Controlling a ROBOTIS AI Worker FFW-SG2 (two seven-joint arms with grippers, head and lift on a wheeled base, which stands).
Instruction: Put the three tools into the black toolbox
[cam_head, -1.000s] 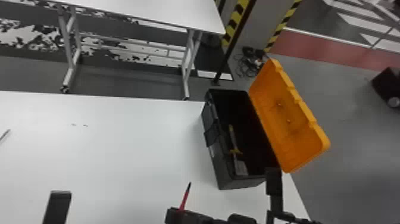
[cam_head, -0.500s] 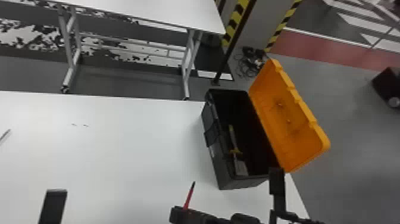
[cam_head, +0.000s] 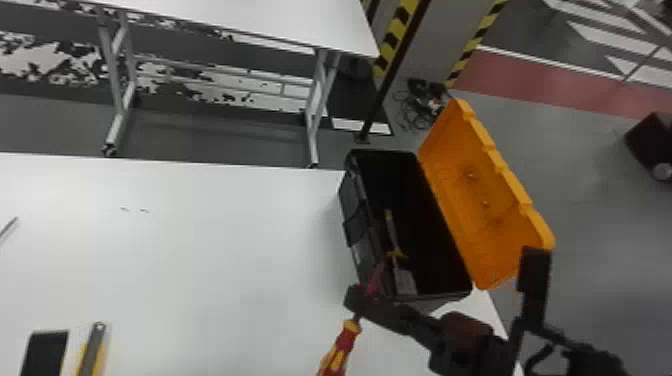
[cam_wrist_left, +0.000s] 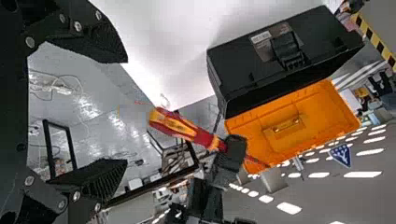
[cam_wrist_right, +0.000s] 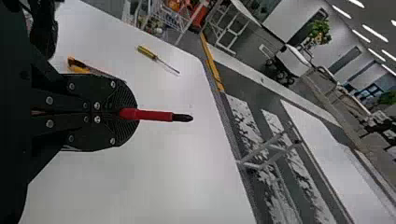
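The right gripper (cam_head: 367, 299) clasps the red-and-yellow screwdriver (cam_head: 345, 345) near the black toolbox (cam_head: 357, 235); the left gripper (cam_head: 45, 352) has its fingers apart. A yellow-handled screwdriver (cam_wrist_right: 147, 52) lies on the white table (cam_head: 200, 260).

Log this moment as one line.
right gripper: shut on red-and-yellow screwdriver | left gripper: open | black toolbox: open | utility knife, yellow-handled screwdriver: on table
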